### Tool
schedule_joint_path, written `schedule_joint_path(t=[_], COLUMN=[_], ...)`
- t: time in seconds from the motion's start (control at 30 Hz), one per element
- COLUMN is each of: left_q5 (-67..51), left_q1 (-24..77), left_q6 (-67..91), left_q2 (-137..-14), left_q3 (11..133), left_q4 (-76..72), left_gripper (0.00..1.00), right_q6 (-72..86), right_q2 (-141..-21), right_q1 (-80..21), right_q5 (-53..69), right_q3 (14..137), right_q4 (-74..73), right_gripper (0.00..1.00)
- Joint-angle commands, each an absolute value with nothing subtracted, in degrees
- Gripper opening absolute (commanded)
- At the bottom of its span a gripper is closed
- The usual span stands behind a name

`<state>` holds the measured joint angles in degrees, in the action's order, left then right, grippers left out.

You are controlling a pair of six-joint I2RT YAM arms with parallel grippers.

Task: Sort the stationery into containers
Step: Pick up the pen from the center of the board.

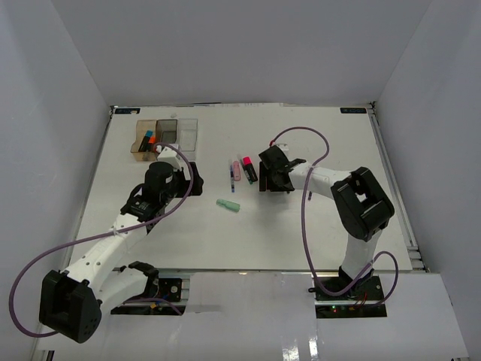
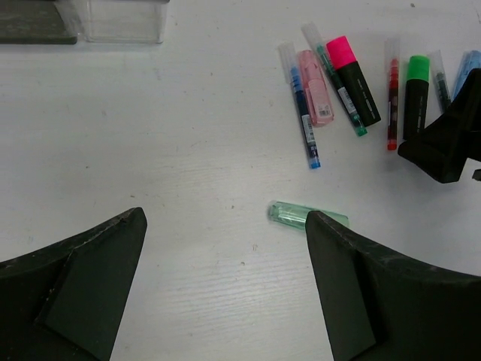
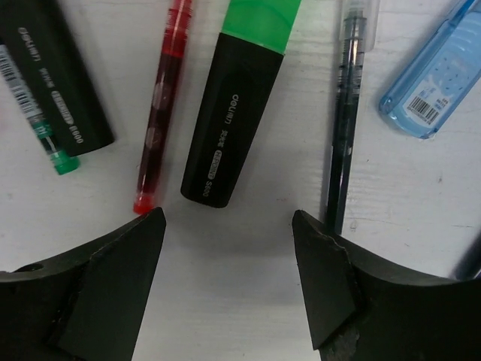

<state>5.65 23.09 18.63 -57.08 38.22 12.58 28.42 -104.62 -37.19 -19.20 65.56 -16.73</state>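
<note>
step: approach to black green-capped highlighter (image 3: 233, 113), flat on white desk (image 3: 240, 259) | right pincer (image 3: 229, 226) released, just short of its end | left pincer (image 2: 225, 226) released, empty | next: advance, clench, carry to translucent bins (image 1: 161, 134)

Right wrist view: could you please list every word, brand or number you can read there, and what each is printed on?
"deli": on the green-capped highlighter, on its black barrel.
"S600": same barrel, near its end.
"deli" and "600": on the black highlighter at the left.
Unreadable: the small print between those marks, and the barcode digits on the blue piece and the green-tipped pen.
</note>
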Motion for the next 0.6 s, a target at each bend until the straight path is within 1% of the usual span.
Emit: schedule_joint_path(t=[0.0, 0.17, 0.23, 0.37, 0.57], left_q5=[7.1, 6.3, 6.2, 6.1, 5.5], left_q1=[22.9, 22.9, 22.9, 22.9, 22.9], left_q6=[17.9, 18.2, 18.1, 18.1, 18.2], left_q2=[-55.5, -55.5, -55.6, -55.7, -56.3], left_q3=[38.4, 38.5, 38.5, 38.4, 38.5], left_q4=[9.9, 9.8, 9.8, 9.9, 9.8], left_gripper=[0.98, 0.98, 0.98, 0.98, 0.98], right_q6=[32.2, 32.7, 32.9, 33.5, 34.0], right_q2=[-106.3, -108.3, -109.0, -110.5, -111.8], right_q1=[-37.2, -37.2, -37.3, -37.1, -37.2], right_q5=[-22.9, -23.8, -23.9, -25.2, -27.1], right_q3=[68.6, 69.3, 69.3, 69.4, 70.1], right_q4=[-17.1, -16.3, -16.0, -16.1, -16.1], right_gripper=[0.74, 0.71, 0.68, 0.66, 0.56])
